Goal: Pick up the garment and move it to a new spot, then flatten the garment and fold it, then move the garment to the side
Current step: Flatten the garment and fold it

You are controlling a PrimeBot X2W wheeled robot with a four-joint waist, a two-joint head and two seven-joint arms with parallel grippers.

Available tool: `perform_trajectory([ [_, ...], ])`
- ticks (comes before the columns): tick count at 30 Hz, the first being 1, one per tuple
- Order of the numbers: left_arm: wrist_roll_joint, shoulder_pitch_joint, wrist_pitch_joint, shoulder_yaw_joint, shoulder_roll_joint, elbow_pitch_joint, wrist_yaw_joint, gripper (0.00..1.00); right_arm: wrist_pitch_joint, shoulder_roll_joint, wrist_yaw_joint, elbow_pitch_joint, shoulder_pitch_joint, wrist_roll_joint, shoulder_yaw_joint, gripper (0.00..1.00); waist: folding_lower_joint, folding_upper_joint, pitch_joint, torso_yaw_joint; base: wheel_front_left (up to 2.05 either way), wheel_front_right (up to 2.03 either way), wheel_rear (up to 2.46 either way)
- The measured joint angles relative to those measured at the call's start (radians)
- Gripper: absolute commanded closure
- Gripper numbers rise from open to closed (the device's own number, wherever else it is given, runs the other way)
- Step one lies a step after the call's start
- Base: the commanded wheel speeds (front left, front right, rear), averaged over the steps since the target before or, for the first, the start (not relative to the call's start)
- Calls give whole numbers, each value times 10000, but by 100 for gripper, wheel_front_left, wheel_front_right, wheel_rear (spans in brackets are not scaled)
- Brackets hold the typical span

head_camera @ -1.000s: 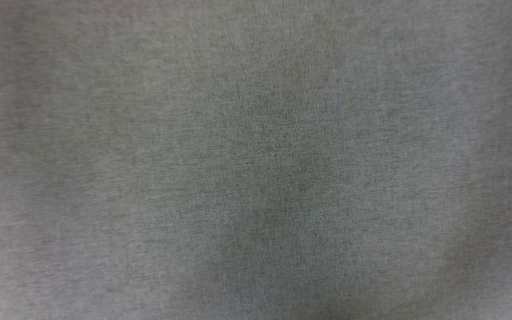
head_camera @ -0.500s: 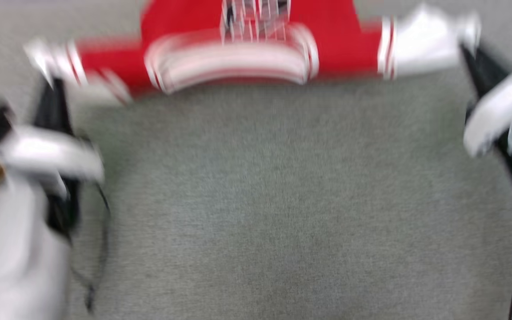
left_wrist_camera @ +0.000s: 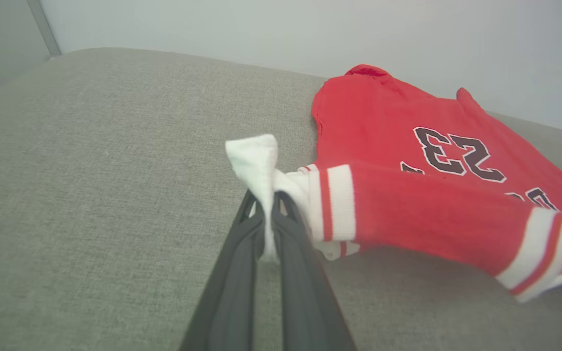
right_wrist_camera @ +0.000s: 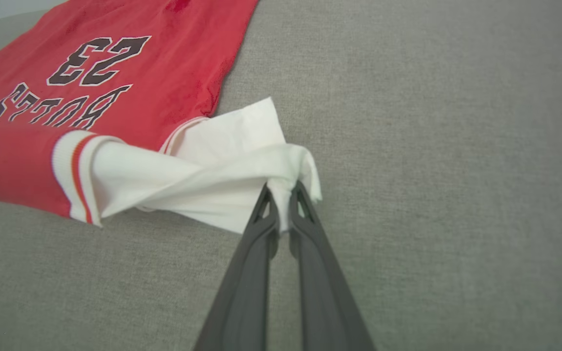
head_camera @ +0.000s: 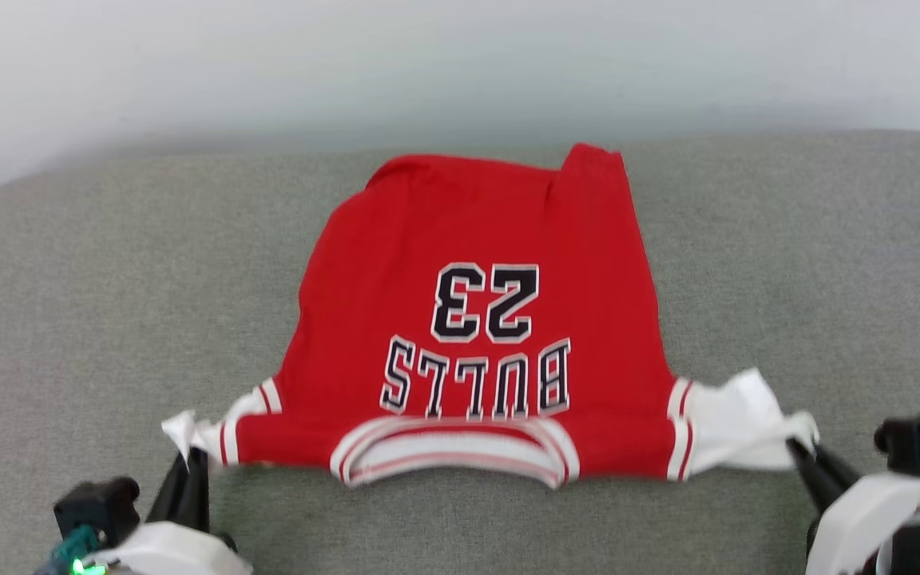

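At the lower left of the head view, the left gripper (head_camera: 191, 467) reaches up to the white tip of the left-hand sleeve (head_camera: 188, 431), but that view does not settle the grip. The left wrist view does: the two dark fingers (left_wrist_camera: 234, 273) are pressed together with the sleeve cloth pinched between them, and a white tuft stands above their tips. It also shows a shadow under the red shoulder band beside the fingers.

The garment (head_camera: 468, 231), a red jersey-style T-shirt, lies spread in the middle of the grey upholstered cushion (head_camera: 69, 303), print side up. The striped collar (head_camera: 452, 451) is nearest the robot and the hem is toward the pale wall (head_camera: 428, 64). The head view alone takes in the whole shirt: the "BULLS 23" print (head_camera: 480, 343) reads upside down, and the far right corner of the hem is folded over. Each wrist view catches part of the lettering.

At the lower right, the right gripper (right_wrist_camera: 282, 195) is closed on the right-hand sleeve (right_wrist_camera: 203, 170). The right wrist view shows that white cloth gathered and twisted into a rope running to the fingertips, with a loose flap lying flat on the cushion behind it. In the head view the same sleeve looks like a crumpled white point meeting the dark fingers.
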Motion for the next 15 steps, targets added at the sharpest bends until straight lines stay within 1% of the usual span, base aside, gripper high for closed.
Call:
perform_trajectory([
  [3,15,773,332,-111,-36,-378,230,100,466,594,0,-660,1128,-219,-366,100,0,0,-292,45,0,0,0],
  [6,73,1418,639,-240,-35,-569,437,100,828,1064,0,-1009,2038,-370,-717,100,1,0,-454,82,0,0,0],
  [7,82,1556,723,-291,-36,-619,476,100,947,1271,0,-1068,2315,-447,-861,89,1,0,-476,94,0,0,0],
  [8,81,1662,752,-336,-52,-667,500,100,1060,1467,-2,-1145,2552,-483,-945,69,1,0,-477,107,0,0,0],
  [9,75,1736,771,-376,-100,-719,516,100,1112,1613,-2,-1229,2744,-539,-965,43,1,0,-465,113,0,0,0],
  [10,75,1800,796,-426,-144,-755,522,100,1164,1720,-6,-1279,2859,-550,-986,11,1,0,-457,113,0,0,0],
  [11,82,1849,794,-466,-157,-788,548,100,1193,1806,-10,-1360,2928,-554,-1020,0,2,0,-432,115,0,0,0],
  [15,82,1837,715,-602,-217,-949,504,100,1133,1987,-10,-1695,2884,-577,-1114,0,3,0,-273,164,0,0,0],
])
